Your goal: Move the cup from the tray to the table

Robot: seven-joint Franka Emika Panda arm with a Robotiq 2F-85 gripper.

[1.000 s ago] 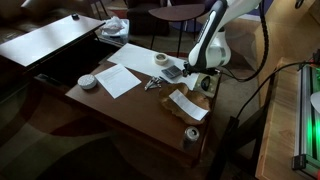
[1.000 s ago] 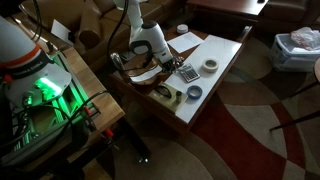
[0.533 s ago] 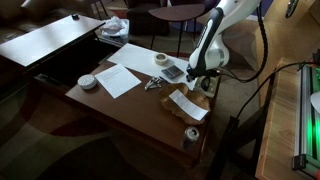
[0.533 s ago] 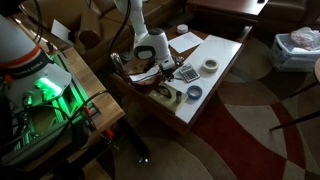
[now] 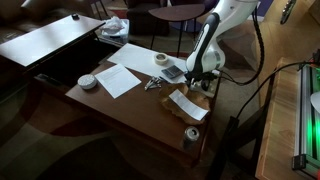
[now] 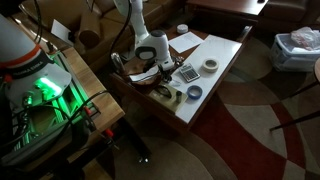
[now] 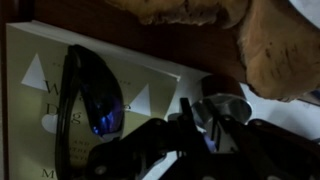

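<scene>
My gripper [image 7: 192, 118] hangs low over one end of the dark brown table [image 5: 120, 105], in both exterior views [image 6: 158, 72]. In the wrist view its dark fingers stand close together on the wall of a small shiny metal cup [image 7: 228, 108]. The cup sits just off the edge of the pale wooden tray [image 7: 275, 50], on a white sheet next to a pale booklet [image 7: 40, 90]. In an exterior view the tray [image 5: 205, 88] shows as a brownish shape under the gripper. The cup is too small to make out in the exterior views.
On the table lie a white sheet [image 5: 120, 77], a tape roll [image 5: 161, 60], a calculator [image 5: 173, 71], a round grey object [image 5: 88, 81], a booklet [image 5: 186, 103] and a small can [image 5: 191, 135]. A paler grey-topped table [image 5: 50, 40] stands behind.
The arm has sunk a little towards the table at the tray's edge. Nothing else on the table has moved.
</scene>
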